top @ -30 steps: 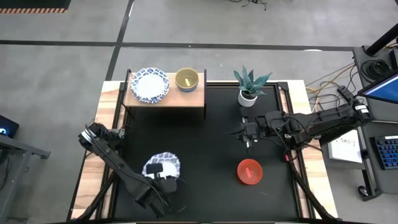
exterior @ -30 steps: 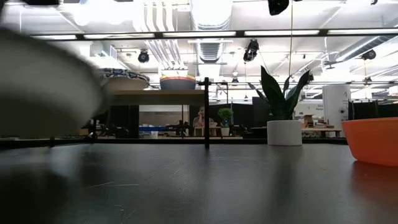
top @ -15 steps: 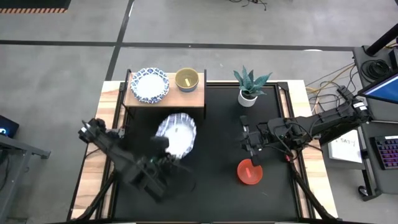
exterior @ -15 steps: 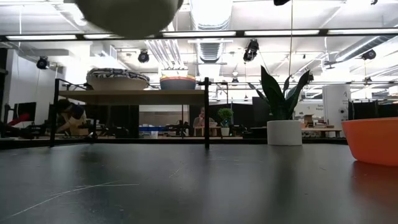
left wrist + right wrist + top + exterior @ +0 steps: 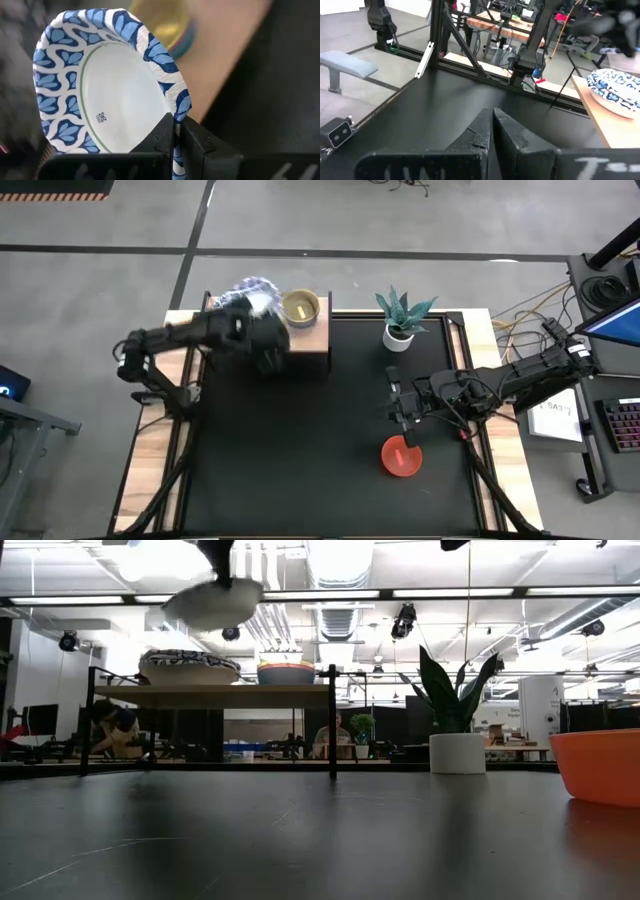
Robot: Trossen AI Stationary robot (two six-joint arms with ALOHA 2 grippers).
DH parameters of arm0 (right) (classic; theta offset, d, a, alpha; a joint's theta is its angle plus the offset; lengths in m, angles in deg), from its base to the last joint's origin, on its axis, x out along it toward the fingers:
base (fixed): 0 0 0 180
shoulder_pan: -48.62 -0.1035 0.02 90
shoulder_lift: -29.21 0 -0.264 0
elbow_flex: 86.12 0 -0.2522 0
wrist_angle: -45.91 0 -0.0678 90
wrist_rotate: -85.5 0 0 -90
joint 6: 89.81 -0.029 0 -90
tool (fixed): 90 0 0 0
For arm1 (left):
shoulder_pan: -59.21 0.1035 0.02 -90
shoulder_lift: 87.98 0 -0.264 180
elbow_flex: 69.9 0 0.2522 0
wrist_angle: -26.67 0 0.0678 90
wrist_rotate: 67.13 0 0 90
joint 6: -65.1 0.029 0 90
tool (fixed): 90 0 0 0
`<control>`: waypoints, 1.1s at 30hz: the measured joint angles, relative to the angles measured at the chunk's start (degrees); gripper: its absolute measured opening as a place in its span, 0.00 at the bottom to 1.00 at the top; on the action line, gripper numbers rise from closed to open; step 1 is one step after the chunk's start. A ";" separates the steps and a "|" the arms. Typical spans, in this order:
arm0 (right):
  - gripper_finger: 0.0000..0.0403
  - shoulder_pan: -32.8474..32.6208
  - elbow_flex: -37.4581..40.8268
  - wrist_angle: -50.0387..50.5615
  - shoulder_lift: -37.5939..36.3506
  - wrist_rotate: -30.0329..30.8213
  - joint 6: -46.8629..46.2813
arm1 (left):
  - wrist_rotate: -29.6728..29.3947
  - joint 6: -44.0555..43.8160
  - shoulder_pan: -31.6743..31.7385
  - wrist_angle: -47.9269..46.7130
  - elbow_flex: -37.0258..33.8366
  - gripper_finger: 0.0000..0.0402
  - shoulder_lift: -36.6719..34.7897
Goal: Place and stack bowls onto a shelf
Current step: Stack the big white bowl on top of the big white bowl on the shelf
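My left gripper (image 5: 175, 125) is shut on a wide blue-and-white patterned bowl (image 5: 256, 288) and holds it in the air above the shelf (image 5: 310, 340); in the low view this bowl (image 5: 213, 602) floats over the wood top. A second patterned bowl (image 5: 188, 667) and a stack of small plain bowls with the yellow one (image 5: 300, 308) uppermost rest on the shelf. My right gripper (image 5: 401, 416) is shut and hovers just to the far side of the red bowl (image 5: 401, 457), which sits on the black table. My left gripper pinches the patterned bowl by its rim (image 5: 181, 102), one finger on the inside and one on the outside. The fingers come down on it from above (image 5: 216, 558). The bowl is lifted clear and hangs slightly tilted over the shelf.
A white pot with a green plant (image 5: 400, 325) stands near the table's far edge, right of the shelf. Bare black table (image 5: 300, 450) lies between the two arms. Wooden side strips (image 5: 150, 450) border the table. The red bowl (image 5: 603, 765) shows at the low view's right edge.
My left gripper has carried the patterned bowl from the table's near left up and toward the far edge, ending over the shelf; the bowl is lifted clear throughout. My right gripper moved a little toward the near edge, closer to the red bowl, then kept still.
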 joint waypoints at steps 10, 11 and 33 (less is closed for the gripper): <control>0.02 0.02 0.00 0.28 0.00 -0.02 -0.07 | 10.99 5.92 20.72 2.16 -6.62 0.01 -2.24; 0.02 0.02 0.00 0.28 0.00 -0.02 -0.07 | 11.05 6.13 21.40 2.34 -6.94 0.01 -2.16; 0.02 0.02 0.00 0.68 0.00 -0.04 -0.52 | 14.88 8.85 22.27 4.06 -7.06 0.34 -1.55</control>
